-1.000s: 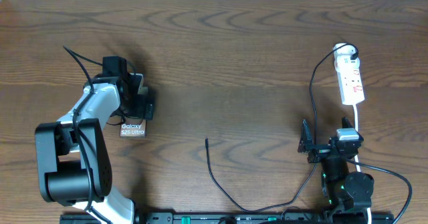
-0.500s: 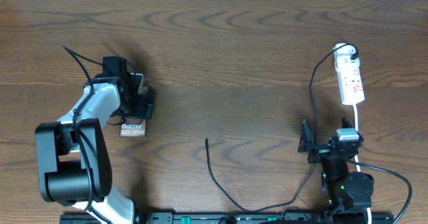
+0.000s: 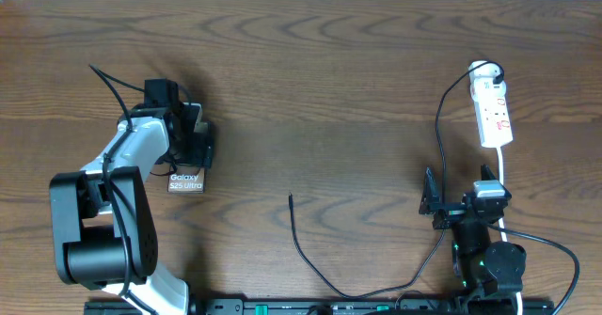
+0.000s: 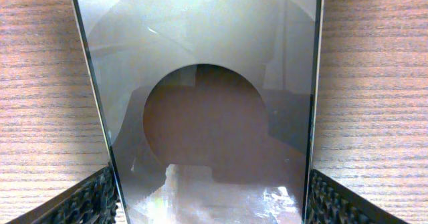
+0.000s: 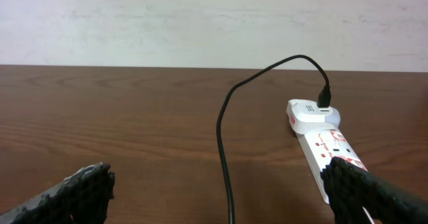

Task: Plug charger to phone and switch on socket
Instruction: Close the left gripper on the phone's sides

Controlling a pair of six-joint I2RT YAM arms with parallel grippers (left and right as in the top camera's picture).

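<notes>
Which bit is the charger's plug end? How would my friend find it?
From above, look at the table between the left arm and the right arm. A thin black charger cable curls there, and the plug tip is its loose end, pointing toward the far edge. Unlike the thick white cord by the socket, it's black and its loose end is plugged into nothing.

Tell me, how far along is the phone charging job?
Done: the charger cable's far end sits in the power strip's white adapter. In hand: the left gripper straddles the phone. Left: the loose plug tip on the table must reach the phone, the open right gripper holds nothing, and neither gripper is near the strip to switch it.
</notes>
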